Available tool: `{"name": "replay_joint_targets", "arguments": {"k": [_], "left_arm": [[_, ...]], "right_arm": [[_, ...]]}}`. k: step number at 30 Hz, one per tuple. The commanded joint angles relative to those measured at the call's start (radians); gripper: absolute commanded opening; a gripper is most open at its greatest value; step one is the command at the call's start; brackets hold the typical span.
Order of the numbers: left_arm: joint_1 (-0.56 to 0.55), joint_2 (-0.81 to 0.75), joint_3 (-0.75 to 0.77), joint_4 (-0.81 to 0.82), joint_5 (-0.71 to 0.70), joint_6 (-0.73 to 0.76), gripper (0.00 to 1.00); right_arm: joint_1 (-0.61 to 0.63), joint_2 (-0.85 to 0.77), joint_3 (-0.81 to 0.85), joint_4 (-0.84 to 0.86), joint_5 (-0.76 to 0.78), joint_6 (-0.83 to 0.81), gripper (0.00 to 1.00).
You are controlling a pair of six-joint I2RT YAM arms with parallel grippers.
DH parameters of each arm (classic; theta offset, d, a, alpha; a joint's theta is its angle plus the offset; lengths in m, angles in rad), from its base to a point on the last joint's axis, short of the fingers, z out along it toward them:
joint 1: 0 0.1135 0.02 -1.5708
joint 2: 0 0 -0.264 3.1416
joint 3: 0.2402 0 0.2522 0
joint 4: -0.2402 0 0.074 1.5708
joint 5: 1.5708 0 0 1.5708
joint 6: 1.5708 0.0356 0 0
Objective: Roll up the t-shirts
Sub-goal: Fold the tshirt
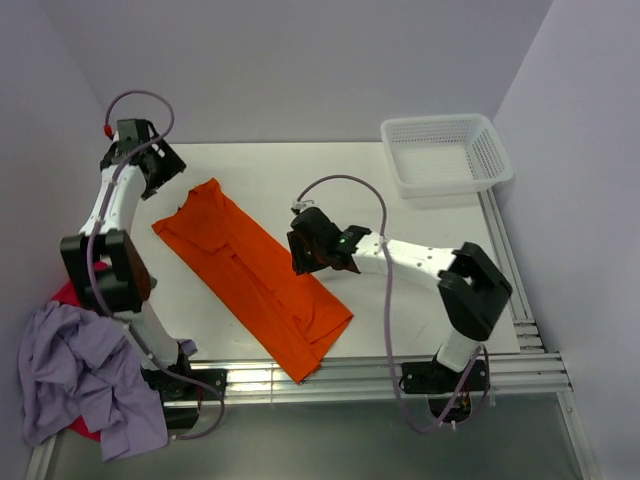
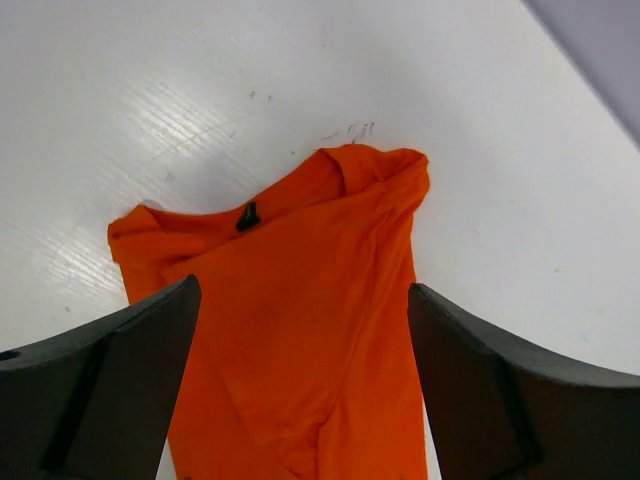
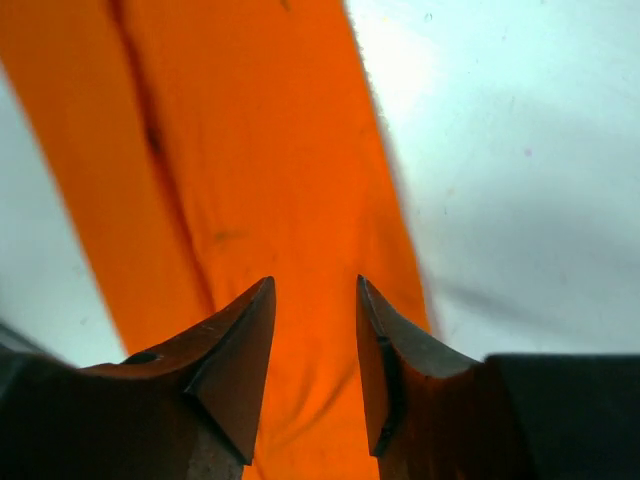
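The orange shirt (image 1: pixel 250 280) is laid flat on the table (image 1: pixel 420 290). It is folded lengthwise into a long band that runs slantwise from its collar end at the far left to its hem end at the near edge, and no part of it is rolled. In the left wrist view a small dark tag (image 2: pixel 246 216) is seen at the collar, and the cloth beside it is bunched into a raised fold.

The left gripper (image 1: pixel 158 168) is held just beyond the collar end. Its jaws are spread wide with nothing between them, and the orange shirt is seen below the gap.

The right gripper (image 1: pixel 308 252) is held over the orange shirt's right edge, about halfway along the band. Its jaws are parted only narrowly and nothing is clamped. Orange cloth is seen through the gap in the right wrist view; whether the tips touch it cannot be told.

A lavender shirt (image 1: pixel 75 375) is heaped to the near left of the orange shirt, over a red shirt (image 1: pixel 68 293). A white basket (image 1: pixel 445 182) is set well to its far right.
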Motion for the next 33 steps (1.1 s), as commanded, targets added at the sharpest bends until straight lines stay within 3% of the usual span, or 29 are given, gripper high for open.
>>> {"name": "replay_joint_targets", "arguments": {"k": [1,7,11,18,25,33], "left_arm": [[-0.013,-0.193,-0.251,0.173,0.060,-0.106,0.90],[-0.006,-0.387,-0.561,0.350,0.095,-0.186,0.86],[-0.006,-0.453,-0.692,0.448,0.072,-0.219,0.83],[-0.008,-0.484,-0.776,0.468,0.059,-0.226,0.84],[-0.006,-0.472,-0.812,0.467,0.010,-0.223,0.83],[-0.006,-0.395,-0.792,0.436,-0.049,-0.203,0.82]], "right_arm": [[-0.027,0.114,0.083,0.040,-0.041,-0.104,0.47],[-0.075,0.254,0.126,0.042,-0.030,-0.116,0.49],[-0.076,0.283,0.141,0.029,0.014,-0.105,0.47],[-0.082,0.253,0.069,0.095,0.044,-0.096,0.45],[-0.087,0.291,0.055,0.121,-0.028,-0.084,0.37],[-0.092,0.280,0.035,0.161,-0.070,-0.068,0.11]]}}
